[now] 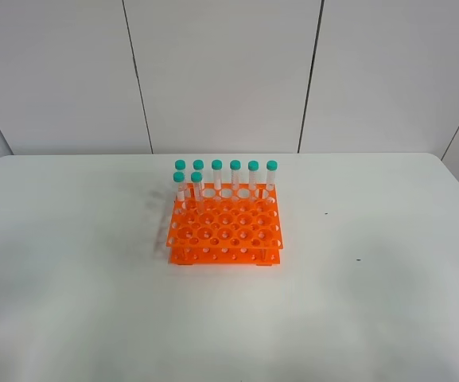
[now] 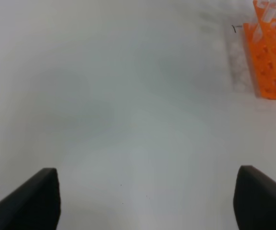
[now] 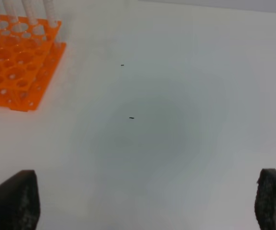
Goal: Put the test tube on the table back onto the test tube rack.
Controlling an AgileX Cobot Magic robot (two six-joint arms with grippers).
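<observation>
Pale wall panels with dark seams stand behind a large plain white matte counter (image 1: 70, 263) with rounded corners. Near its middle sits the bright orange plastic two-tier test tube rack (image 1: 225, 231), a grid of round holes. Eight slim clear tubes with teal-green screw caps (image 1: 225, 179) stand upright in it: six along the far row and two more in the next row at the left end.

No tube lies loose on the counter in any view, so the task's tube appears already seated in the rack; which of the eight it is I cannot tell, since they look alike.

Neither arm shows in the high view. The left end effector (image 2: 147, 201) hangs over bare counter with its dark fingers spread wide and nothing between them, the rack off toward one corner of its view. The right end effector (image 3: 147, 206) is likewise wide open and empty, with the rack well apart from it.

By my judgement the placing is finished, and the step in hand is only to hold clear. Doing that well means keeping both arms away from the tall capped tubes, which could be knocked by a sideways sweep. Two tiny dark specks (image 1: 327, 213) mark the counter to the right of the rack; nothing obstructs either arm.
</observation>
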